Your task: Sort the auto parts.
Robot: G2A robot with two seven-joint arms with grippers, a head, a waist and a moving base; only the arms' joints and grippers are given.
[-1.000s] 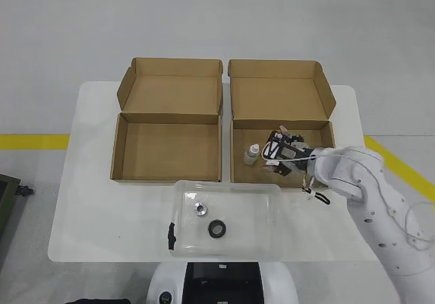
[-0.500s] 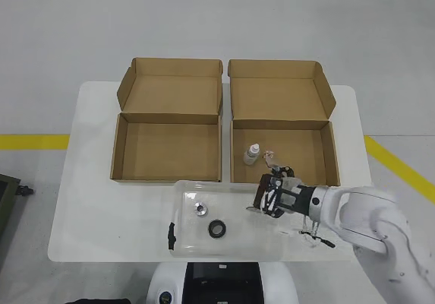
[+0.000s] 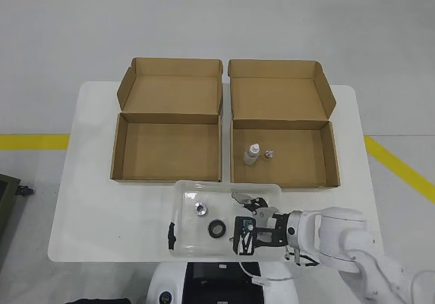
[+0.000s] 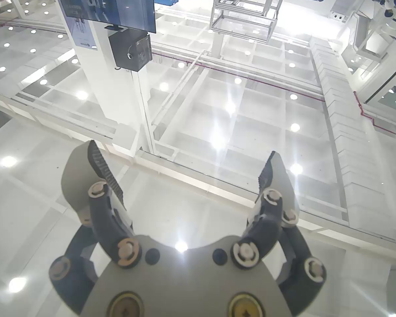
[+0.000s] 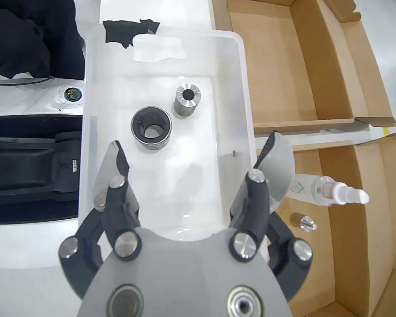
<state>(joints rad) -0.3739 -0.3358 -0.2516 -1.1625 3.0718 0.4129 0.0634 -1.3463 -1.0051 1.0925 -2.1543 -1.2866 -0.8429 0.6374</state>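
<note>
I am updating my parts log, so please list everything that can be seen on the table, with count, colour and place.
table: 1, white, under everything
cardboard boxes: 2, brown, side by side at the far side, lids open
bin: 1, clear, in front of the boxes
cylinder: 1, silver, upright in the bin
ring: 1, black, in the bin near the cylinder
bottle: 1, clear with white cap, standing in the right box
fitting: 1, brass and silver, beside the bottle
right gripper: 1, grey-black, open above the bin
left gripper: 1, grey-black, open, facing the ceiling
</note>
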